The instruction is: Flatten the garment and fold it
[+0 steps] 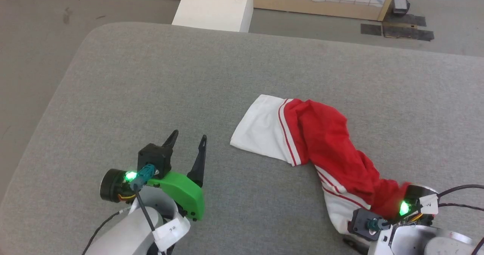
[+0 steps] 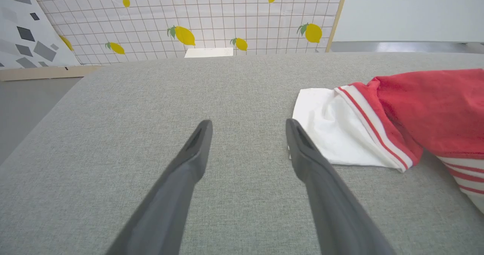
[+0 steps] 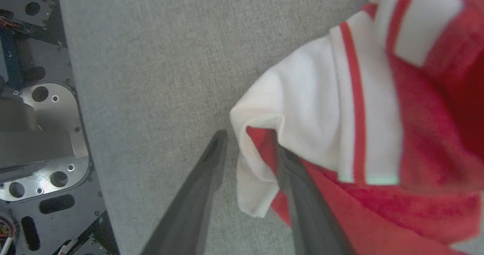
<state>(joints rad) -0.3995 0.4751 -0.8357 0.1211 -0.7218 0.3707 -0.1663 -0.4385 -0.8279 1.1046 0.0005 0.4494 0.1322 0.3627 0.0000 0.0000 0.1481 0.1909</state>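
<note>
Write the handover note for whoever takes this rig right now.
Left hand: open, empty, over the table, left of the garment.
Right hand: fingers parted around a corner of the garment, not clamped.
Garment: bunched in a twisted strip at the table's near right, white lining showing.
Done: nothing flattened or folded.
Left: spread it flat, then fold.

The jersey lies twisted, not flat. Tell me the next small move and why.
Probably move the left pincer right to pinch the white end of the garment: it stands open and apart from the cloth, while the right pincer, jaws parted, sits at the other end, so both could spread it.
</note>
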